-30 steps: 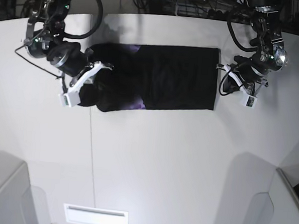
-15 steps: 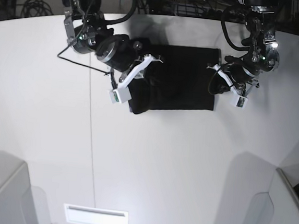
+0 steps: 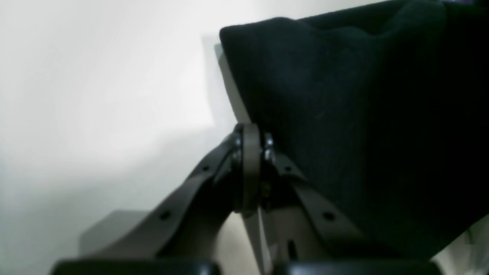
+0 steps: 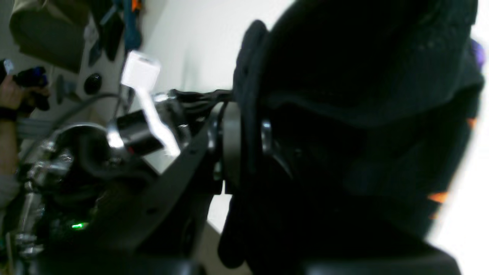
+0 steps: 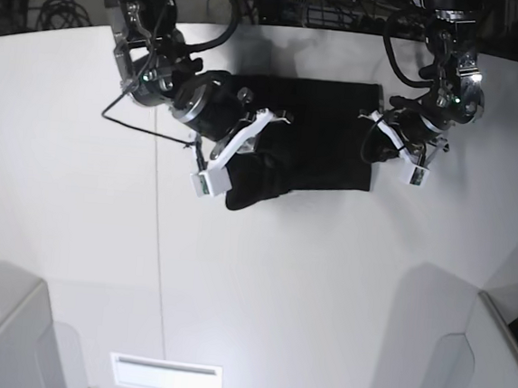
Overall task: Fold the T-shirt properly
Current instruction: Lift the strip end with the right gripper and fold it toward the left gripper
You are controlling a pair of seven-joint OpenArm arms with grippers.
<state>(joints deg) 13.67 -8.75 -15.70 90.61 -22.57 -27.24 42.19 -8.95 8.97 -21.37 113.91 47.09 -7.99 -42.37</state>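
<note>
The T-shirt [image 5: 314, 131] lies as a dark band across the far middle of the table [image 5: 260, 285], toward twelve o'clock from the table's centre. Its nine-o'clock end is lifted off the surface and bunched, while the three-o'clock end lies flat with a straight edge. This looks like a fold in progress: one end raised so it can be laid over the flat part.

The right pincer [image 4: 250, 141] is closed on a thick wad of black cloth — in the right wrist view the fabric runs between its jaws and billows past them, with small orange flecks of print showing at four o'clock. That grip is why the nine-o'clock end hangs in a lump instead of spreading.

The left pincer [image 3: 252, 152] sits at the shirt's three-o'clock edge. Its jaws are pressed together, and the left wrist view shows the cloth edge just beside them at one o'clock, rising in a soft peak; I cannot tell whether any fabric is caught between them. My reading is that it steadies or pins that end so the shirt does not slide as the other end travels.

Counted: one T-shirt, two arms, two pincers, one table — plus a pale slot-like strip [image 5: 166, 376] at the table's six o'clock.
</note>
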